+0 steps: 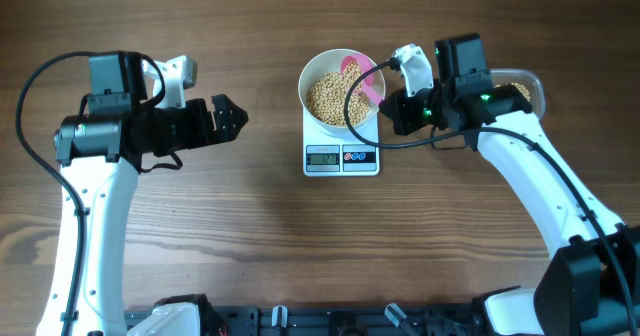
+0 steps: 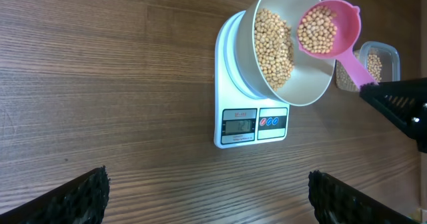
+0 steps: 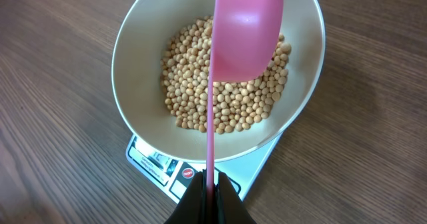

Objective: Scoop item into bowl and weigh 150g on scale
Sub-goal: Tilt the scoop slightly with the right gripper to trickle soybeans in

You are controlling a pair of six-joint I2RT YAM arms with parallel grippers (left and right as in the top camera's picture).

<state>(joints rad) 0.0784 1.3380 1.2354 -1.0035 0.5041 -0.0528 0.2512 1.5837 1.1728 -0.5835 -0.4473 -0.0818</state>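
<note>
The white bowl (image 1: 305,84) sits on the white scale (image 1: 340,158) and holds a pile of tan beans (image 1: 328,98). My right gripper (image 1: 390,108) is shut on the handle of a pink scoop (image 1: 362,81), whose cup hangs over the bowl's right side. In the left wrist view the scoop (image 2: 327,27) carries beans above the bowl (image 2: 313,84). From the right wrist, the scoop (image 3: 247,31) shows only its pink back over the beans (image 3: 193,97), and the right gripper (image 3: 209,184) pinches the thin handle. My left gripper (image 1: 235,118) stands open and empty, left of the scale.
A clear plastic tub (image 1: 525,91) with more beans stands at the right, behind my right arm, and shows in the left wrist view as well (image 2: 383,57). The scale's display (image 2: 239,125) faces the table's front edge. Bare wooden table (image 1: 250,236) surrounds the scale.
</note>
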